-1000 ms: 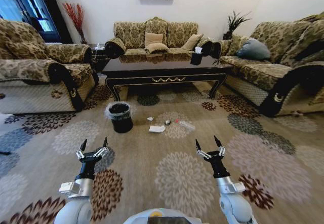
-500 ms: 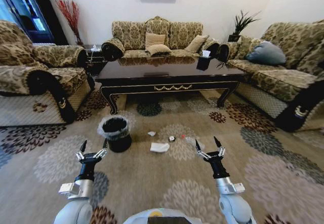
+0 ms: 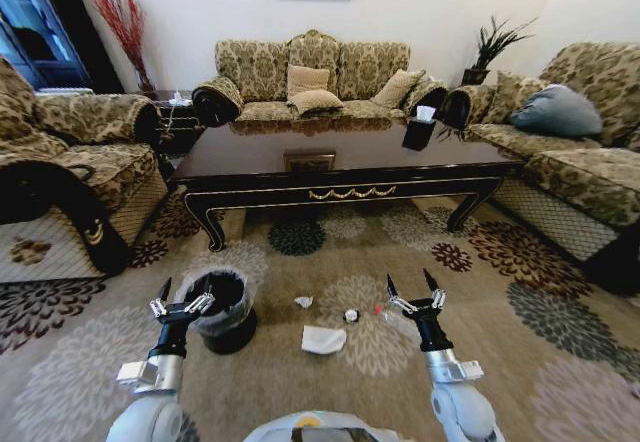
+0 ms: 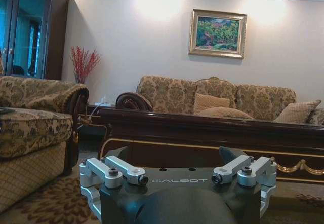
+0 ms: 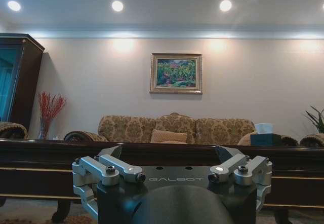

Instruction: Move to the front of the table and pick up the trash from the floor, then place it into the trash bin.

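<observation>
I've got both arms raised in front of me, forearms upright, claws pointing up and ahead. The left gripper (image 3: pixel 182 293) has its fingers spread apart and holds nothing; the right gripper (image 3: pixel 412 289) is the same, spread and empty.

Open carpet (image 3: pixel 560 362) lies to the right of the right claw, with plenty of room there. Beyond both claws the long front edge of the table (image 3: pixel 340 167) runs across, its gold trim facing me, a strip of carpet between it and the litter. A sofa arm (image 3: pixel 60 202) closes in well to the left of the left claw.

The trash bin (image 3: pixel 226 307) sits just past the left claw, slightly to its right, liner crinkled around the rim. Between the two claws, on the floor, lies the white napkin (image 3: pixel 323 339); a tiny white scrap (image 3: pixel 304 302) is a little farther out, and the small dark item (image 3: pixel 351 315) sits just left of the right claw. Something red (image 3: pixel 378 310) shows right beside that claw, partly hidden.

On the tabletop, a dark tissue box (image 3: pixel 419 132).
</observation>
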